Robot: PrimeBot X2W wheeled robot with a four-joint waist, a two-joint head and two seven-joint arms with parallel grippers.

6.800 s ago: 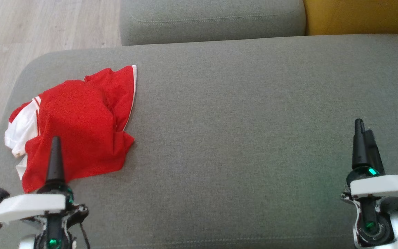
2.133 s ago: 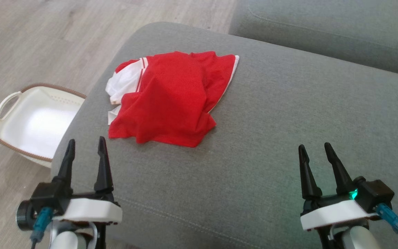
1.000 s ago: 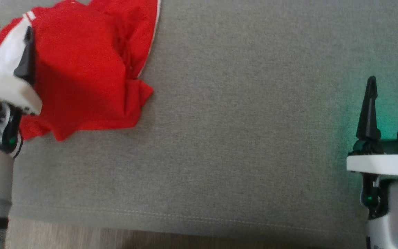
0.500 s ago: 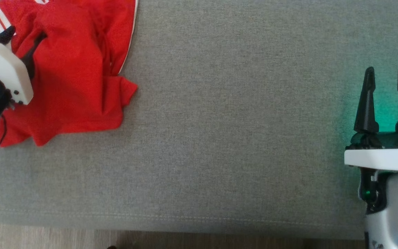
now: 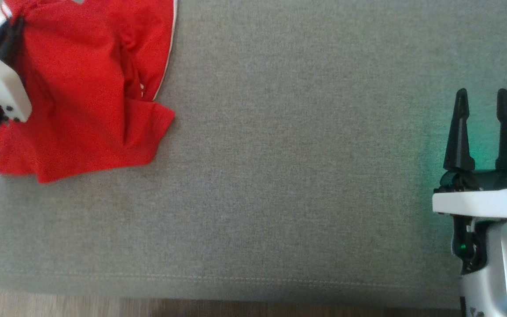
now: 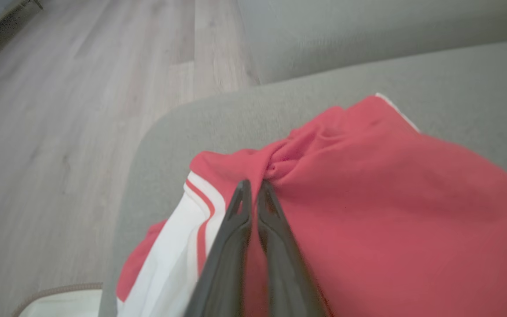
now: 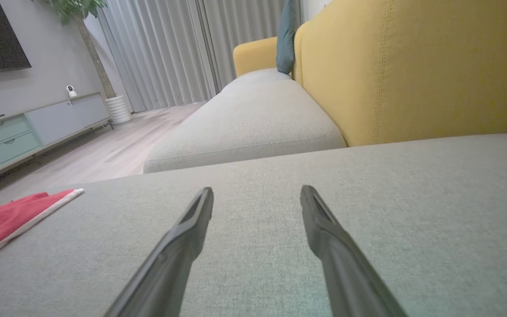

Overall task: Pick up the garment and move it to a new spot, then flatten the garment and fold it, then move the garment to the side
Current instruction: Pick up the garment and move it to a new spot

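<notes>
Red mesh cloth with a white side panel, the garment (image 5: 90,83) lies crumpled at the far left end of the grey seat cushion (image 5: 302,154), close to its rounded corner. My left gripper (image 6: 253,190) sits on it just beside the white stripe. Its two fingers are pressed together, with a pucker of red cloth gathered at their tips. Past that corner lies the pale wood floor (image 6: 60,110), and the rim of a white basket (image 6: 55,299) shows low down. Far to the right, my right gripper (image 5: 481,94) hangs low over the cushion with its fingers spread apart, well apart from the garment. A yellow sofa back (image 7: 412,66) rises beyond it.
</notes>
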